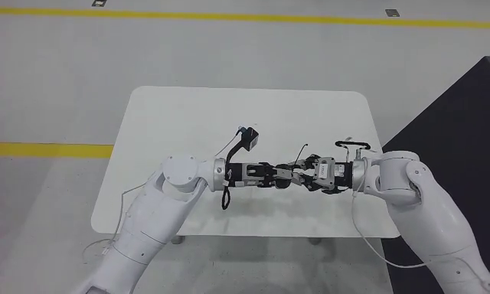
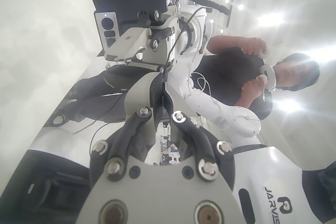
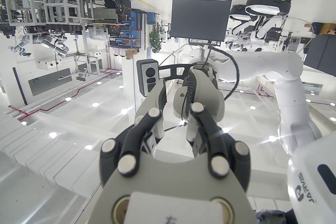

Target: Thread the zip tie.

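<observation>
Both arms are stretched out level over the front half of the white desk (image 1: 191, 118). They come in from opposite sides, and their ends meet nose to nose above its middle. In the top view the left gripper (image 1: 285, 175) and the right gripper (image 1: 305, 176) overlap at the tips, clear of the desk surface.

The zip tie (image 1: 301, 154) shows there as a thin black strand. It rises from the spot where the two grippers meet and bends toward the far side of the desk.

In the left wrist view the left gripper (image 2: 161, 72) points straight at the other arm's wrist. Its two fingers (image 2: 139, 93) lean in until their ribbed black pads meet near their tips. Whether the strand sits between those pads cannot be told from this angle.

In the right wrist view the right gripper (image 3: 176, 83) has its fingers (image 3: 156, 101) standing apart, with a bright gap next to one of them. A grey part of the left gripper sits in the space between them. Near the base of those fingers the zip tie (image 3: 175, 127) appears as a thin dark sliver crossing the gap. It ends in a small knob just beside one finger's base, and which pad touches it cannot be made out.
</observation>
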